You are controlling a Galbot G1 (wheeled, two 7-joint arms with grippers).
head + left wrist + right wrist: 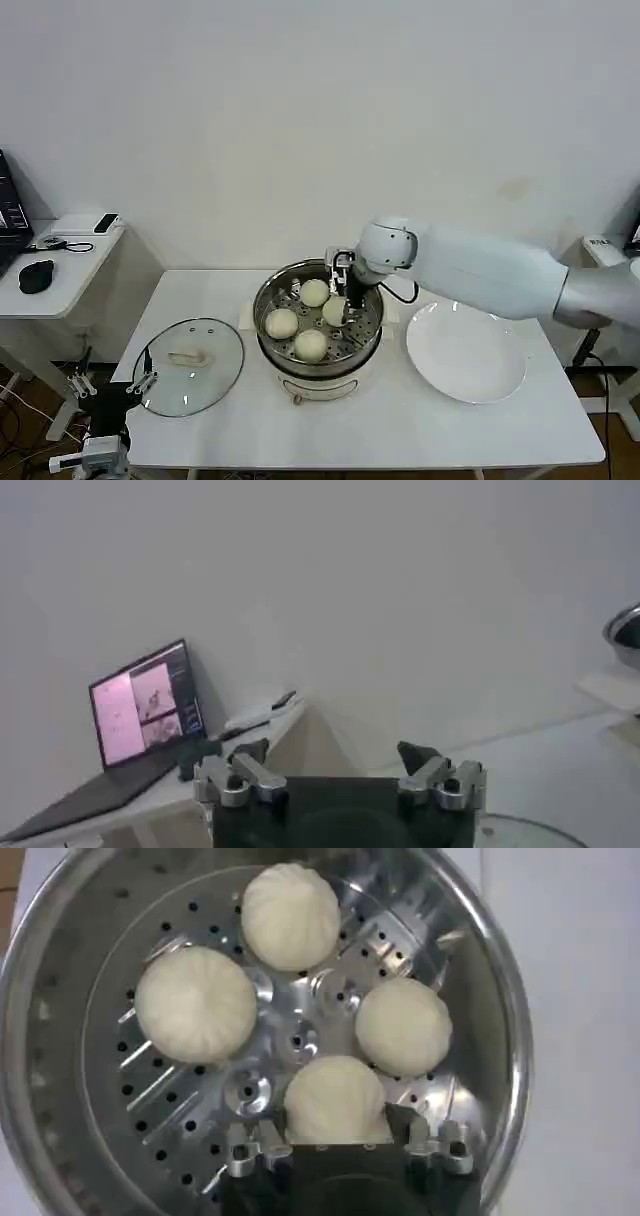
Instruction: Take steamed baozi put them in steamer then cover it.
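Nearest the head camera, the glass lid (188, 366) lies flat on the white table (400, 430), on the robot's left and just beside the steamer (318, 330). Four buns (311, 345) sit on the steamer's perforated tray. The right gripper (347, 306) reaches down inside the pot at the bun on its side, and the plate (466, 352) on the right is bare. The left gripper (118, 395) is held level, well above the table's left edge.

From the left wrist, the left gripper (340, 765) stands with its fingers spread and nothing between them, facing a wall and a laptop (140, 715).

From the right wrist, the right gripper (340, 1140) has its fingers either side of the nearest bun (335, 1100), which rests on the tray; whether they press it or have let go, I cannot tell.

All four buns look loaded, so covering is probably next. The lid lies left of the pot, so the left arm is the nearer one.
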